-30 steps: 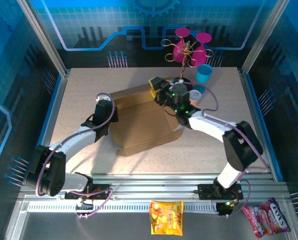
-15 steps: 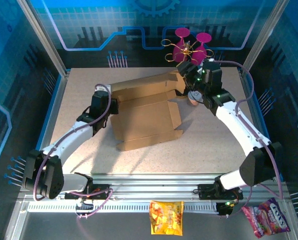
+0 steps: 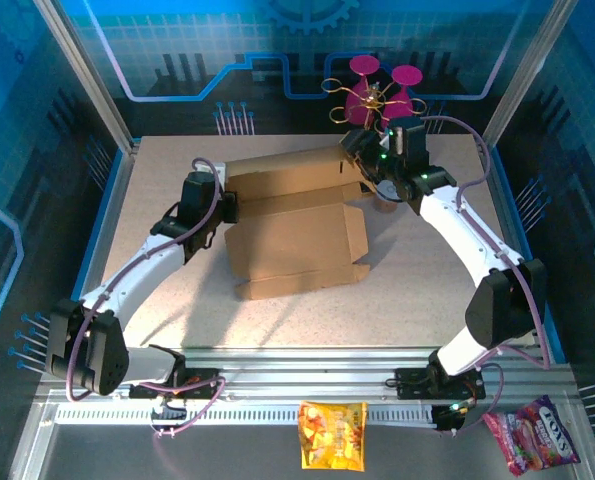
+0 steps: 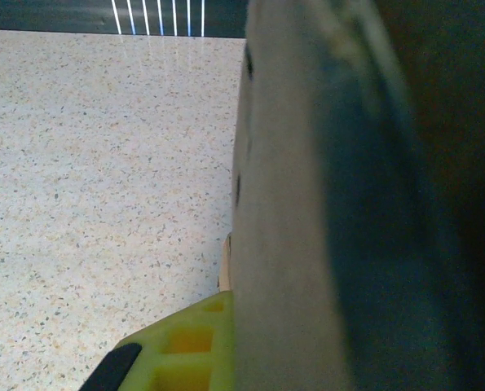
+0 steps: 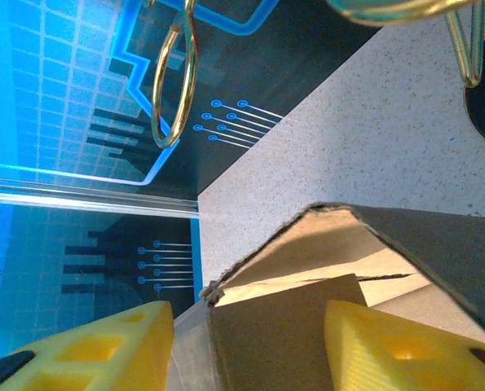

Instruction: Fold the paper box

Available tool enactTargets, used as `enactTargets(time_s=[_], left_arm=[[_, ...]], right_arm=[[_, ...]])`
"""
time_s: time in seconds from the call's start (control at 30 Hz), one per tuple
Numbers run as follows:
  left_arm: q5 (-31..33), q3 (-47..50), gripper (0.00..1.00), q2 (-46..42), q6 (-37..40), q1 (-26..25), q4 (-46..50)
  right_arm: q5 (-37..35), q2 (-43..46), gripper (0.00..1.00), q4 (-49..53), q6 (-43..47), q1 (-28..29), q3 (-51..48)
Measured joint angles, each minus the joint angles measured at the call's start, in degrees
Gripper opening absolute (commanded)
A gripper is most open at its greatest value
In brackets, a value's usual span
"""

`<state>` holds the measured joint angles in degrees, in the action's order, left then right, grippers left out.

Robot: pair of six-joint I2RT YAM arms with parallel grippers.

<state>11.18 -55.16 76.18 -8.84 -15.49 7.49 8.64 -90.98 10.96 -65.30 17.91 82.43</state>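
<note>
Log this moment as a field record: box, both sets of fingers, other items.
paper box: mid-table, unfolded, rear panel tilted up
left fingers: shut on the box's left edge
right fingers: apart, straddling the rear panel's right corner; grip unclear
far edge: pink goblets
near rail: yellow packet, pink packet

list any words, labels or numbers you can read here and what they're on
"FOX": large letters on the pink sweet bag by the near right corner, seen from the top camera; its smaller print is too small to read.
Yellow snack bag: printed, but too small and blurred to read.
Paper box: plain brown, no text visible.
Blue back panel: circuit-style graphics, no words.
</note>
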Motion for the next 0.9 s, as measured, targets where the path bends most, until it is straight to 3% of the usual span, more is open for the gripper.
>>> enactTargets(time_s=[0.17,0.27,0.47,0.6,0.77,0.9], left_arm=[[-0.79,-0.96,0.00,0.70,0.00,0.00,1.05],[-1.18,-1.73,0.00,1.40,0.00,0.00,1.84],[-1.88,-2.91,0.00,2.01,-0.09,0.00,2.80],[-1.84,-3.93,0.00,2.12,-0.24,0.00,3.89],[-1.38,-4.74,0.00,2.12,-0.44,0.00,4.79],[-1.36,-5.03,0.00,2.10,-0.46,-0.04,5.18]], right_arm=[[0.98,0.00,0.54,-0.02,-0.37,0.55,0.00],[1.27,0.04,0.47,0.00,-0.81,1.18,0.00],[1.33,0.94,0.12,-0.04,-2.51,1.68,-0.09],[1.20,1.55,0.00,-0.94,-4.94,1.90,-0.28],[0.81,2.34,0.00,-1.60,-7.06,2.08,-0.83],[0.72,3.21,0.38,-1.97,-8.00,2.05,-1.51]])
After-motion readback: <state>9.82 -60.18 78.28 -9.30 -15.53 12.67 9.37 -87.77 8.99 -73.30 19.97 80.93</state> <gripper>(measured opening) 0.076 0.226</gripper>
